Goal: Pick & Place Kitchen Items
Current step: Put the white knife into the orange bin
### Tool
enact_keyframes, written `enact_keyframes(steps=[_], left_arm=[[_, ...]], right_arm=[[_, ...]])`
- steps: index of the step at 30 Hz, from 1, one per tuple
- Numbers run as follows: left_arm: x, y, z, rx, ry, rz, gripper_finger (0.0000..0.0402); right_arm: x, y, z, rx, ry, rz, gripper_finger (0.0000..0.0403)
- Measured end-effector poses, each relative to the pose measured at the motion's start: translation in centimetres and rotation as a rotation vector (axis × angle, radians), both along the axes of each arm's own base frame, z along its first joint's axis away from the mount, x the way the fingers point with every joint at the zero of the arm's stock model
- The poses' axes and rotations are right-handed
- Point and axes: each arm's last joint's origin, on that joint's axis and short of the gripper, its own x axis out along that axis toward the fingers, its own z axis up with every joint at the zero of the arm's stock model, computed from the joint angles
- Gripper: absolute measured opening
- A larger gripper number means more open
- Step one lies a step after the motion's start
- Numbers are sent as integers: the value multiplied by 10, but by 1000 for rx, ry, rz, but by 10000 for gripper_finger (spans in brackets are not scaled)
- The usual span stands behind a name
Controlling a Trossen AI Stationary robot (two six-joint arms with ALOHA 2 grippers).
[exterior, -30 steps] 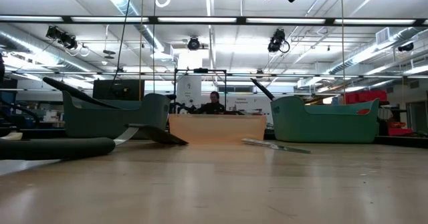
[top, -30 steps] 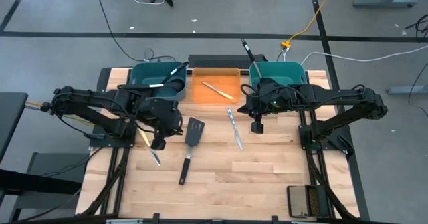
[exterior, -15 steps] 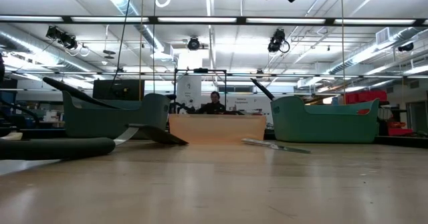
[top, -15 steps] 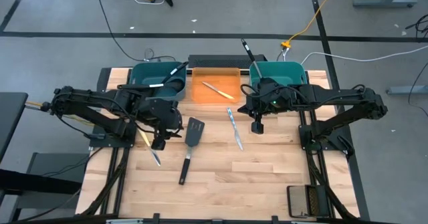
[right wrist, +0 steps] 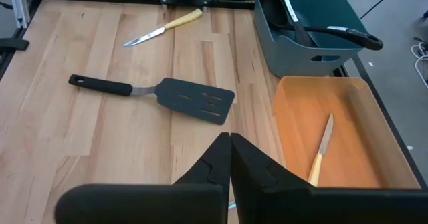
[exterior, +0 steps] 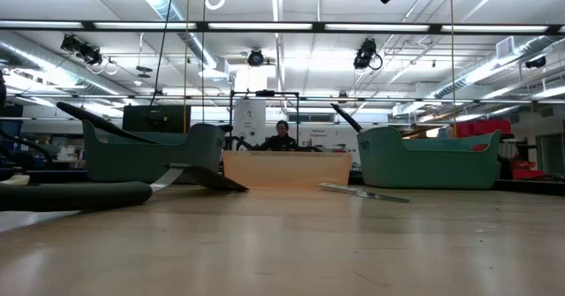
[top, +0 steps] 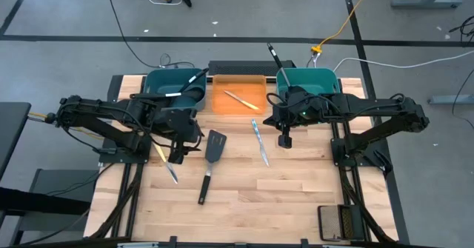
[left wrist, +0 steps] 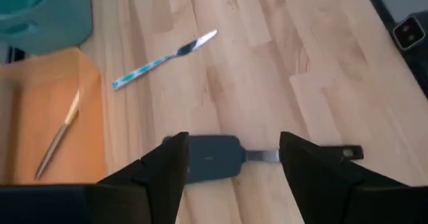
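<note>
- Two pincers: my left pincer (left wrist: 231,158) hangs wide apart, empty, over the bench (top: 296,196); right pincer (right wrist: 230,158) pinched closed, empty, idle.
- Spatula (left wrist: 210,157) lies flat straight under the left pincer, blade between its fingers (left wrist: 167,167).
- I'd drop straight, straddle the neck, then squeeze.

Pale wood-plank table (top: 296,189), matt black spatula (top: 215,146), shiny metal knife blade (top: 263,152)

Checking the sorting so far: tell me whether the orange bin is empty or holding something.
Not empty. The orange bin holds one yellow-handled knife, lying flat on its floor; the right wrist view shows the same single knife inside.
</note>
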Motion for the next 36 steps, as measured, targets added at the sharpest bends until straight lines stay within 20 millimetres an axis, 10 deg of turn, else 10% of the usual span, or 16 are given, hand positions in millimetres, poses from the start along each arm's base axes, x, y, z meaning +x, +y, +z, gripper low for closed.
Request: enact_keyframes(steps=[36], left_arm=[[38,-25,-58,133,344,-254,283]], right_arm=[[0,0,0,-15,5,7,9]])
